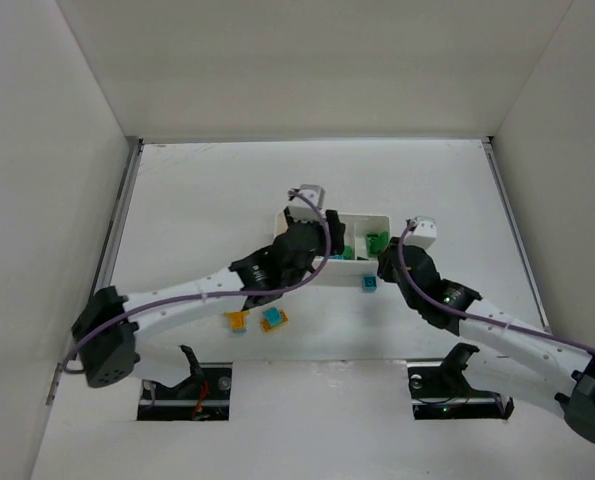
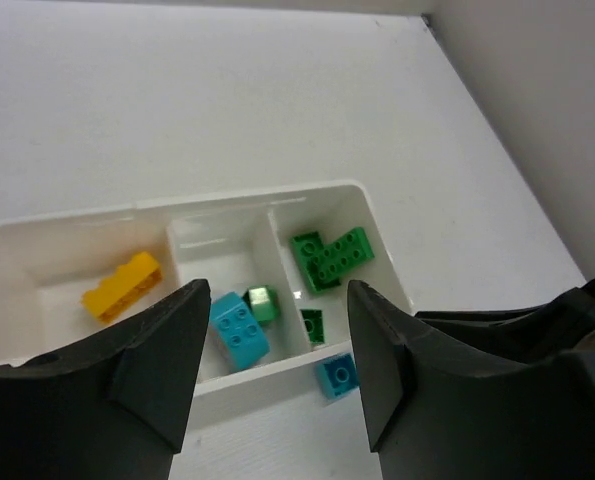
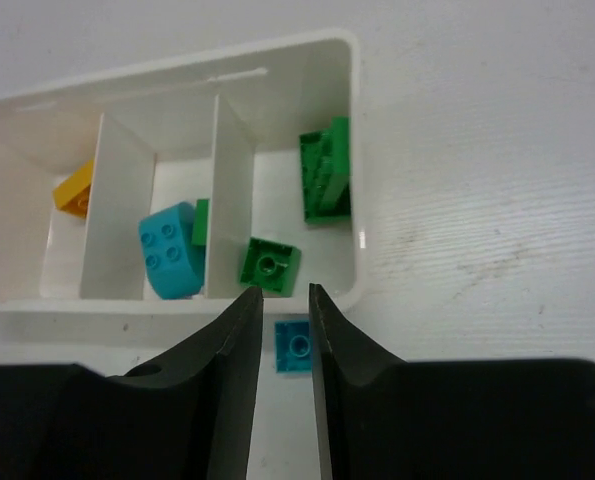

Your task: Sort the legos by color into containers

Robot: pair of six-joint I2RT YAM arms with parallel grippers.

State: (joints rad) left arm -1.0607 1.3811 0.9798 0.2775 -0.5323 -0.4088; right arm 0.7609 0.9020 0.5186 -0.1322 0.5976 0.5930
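The white tray has three compartments. The left one holds a yellow brick. The middle one holds a cyan brick and a small green brick. The right one holds green bricks. A small cyan brick lies on the table just outside the tray's near wall, also seen in the top view. My left gripper hovers open and empty over the tray. My right gripper hangs above the small cyan brick, its jaws slightly apart and holding nothing.
Two loose bricks, one orange-yellow and one cyan on orange, lie on the table near the left arm. White walls enclose the table on the left, back and right. The tray sits mid-table.
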